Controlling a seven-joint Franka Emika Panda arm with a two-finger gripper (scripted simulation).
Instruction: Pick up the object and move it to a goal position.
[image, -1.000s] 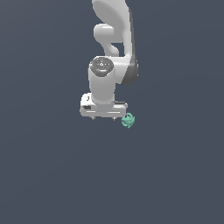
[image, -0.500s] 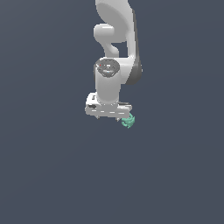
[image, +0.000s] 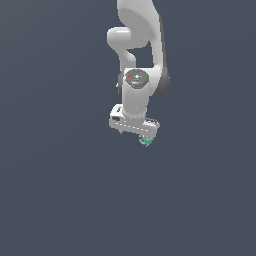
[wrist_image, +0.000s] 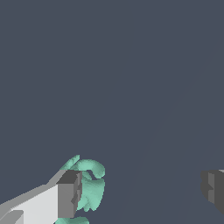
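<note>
The object (wrist_image: 87, 186), a small teal-green cluster of curved, claw-like lobes with a matte look, lay right against one fingertip (wrist_image: 69, 194) of the gripper (wrist_image: 142, 192). In the wrist view its lobes curled around the inner face and the end of that dark grey pad, and one further lobe showed below the finger at the edge of the picture. The other fingertip (wrist_image: 214, 189) stood well apart from the object, with bare background between them. The jaws were spread wide, and the object sat at one side of the gap, not in its middle. Whether the object actually touched the near pad or only lay just beside it could not be told for certain.

In the exterior view the object (image: 146, 141) showed as a small green lump just beneath the white gripper (image: 135, 131), under the end of the hand toward the exterior view's right. The arm (image: 139, 60) rose straight above the gripper, with the hand pointing downward. Around everything lay a plain dark blue-grey background (image: 55, 190), with no edge or surface line to be made out.
</note>
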